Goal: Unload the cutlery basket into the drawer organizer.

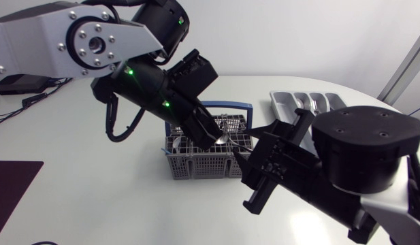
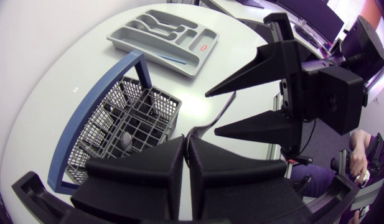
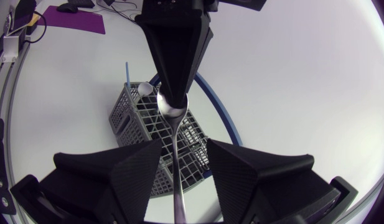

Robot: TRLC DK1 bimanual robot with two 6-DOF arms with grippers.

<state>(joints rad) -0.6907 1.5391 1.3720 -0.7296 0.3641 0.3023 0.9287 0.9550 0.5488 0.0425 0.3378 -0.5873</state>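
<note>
Steel is the thing to watch: a spoon [image 3: 175, 155] hangs in the air above the cutlery basket [image 1: 196, 167]. It is pinched at its bowl by the left gripper [image 3: 173, 93], whose fingers press close together on it from both sides. From that pinch the handle runs straight toward the right gripper [image 3: 182, 146] and lies in the gap between its two wedge fingers [image 3: 126, 177]. Those fingers stand wide apart, and neither appears to touch the handle. So the spoon's long axis points from one gripper to the other, with the bowl at the left arm and the handle end at the right.

This reads as a hand-over about to be taken. The right gripper would need only to close across the handle, square to its length, before the left lets go.

The drawer organizer [image 1: 274, 102] sits on the table beyond the basket, on the right arm's side and nearer that arm than the left. Some pieces appear to lie in its compartments already.
</note>
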